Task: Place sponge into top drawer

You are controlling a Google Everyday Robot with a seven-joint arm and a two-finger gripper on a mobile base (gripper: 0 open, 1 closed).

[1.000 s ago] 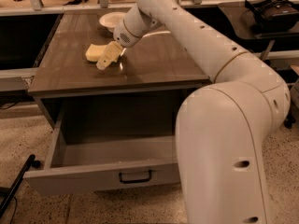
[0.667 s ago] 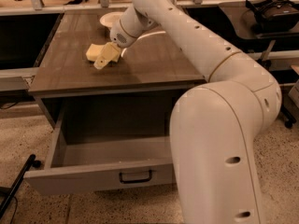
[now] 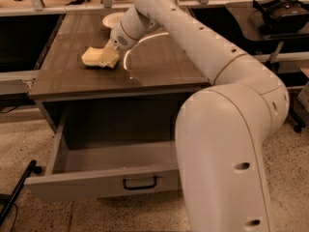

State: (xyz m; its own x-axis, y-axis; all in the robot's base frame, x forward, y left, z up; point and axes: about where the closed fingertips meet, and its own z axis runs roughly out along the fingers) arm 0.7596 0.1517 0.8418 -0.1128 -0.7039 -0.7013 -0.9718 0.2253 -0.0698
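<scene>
One arm (image 3: pixel 193 37), pale and thick-jointed, reached from the robot's bulky body at four o'clock across the brown wooden cabinet top (image 3: pixel 159 71) toward ten o'clock. At its tip the gripper (image 3: pixel 111 56) sat low over the wood, right against the near end of the sponge (image 3: pixel 91 57). The sponge, a pale yellow block, lay on the cabinet top at the gripper's nine o'clock, touching it, with most of its length sticking out leftward past the tool. Whether the gripper was clamped on the sponge or only pressed beside it could not be told, since the two pale shapes ran together where they met.

Beyond them, at about twelve o'clock from the sponge and well apart from it, a round white bowl (image 3: pixel 112 19) stood near the far edge of the top. Below, at six o'clock, the top drawer (image 3: pixel 96 185) was pulled out wide, its grey-brown front panel carrying a small dark handle (image 3: pixel 140 182) at the centre. Speckled floor (image 3: pixel 120 219) showed under the drawer front.
</scene>
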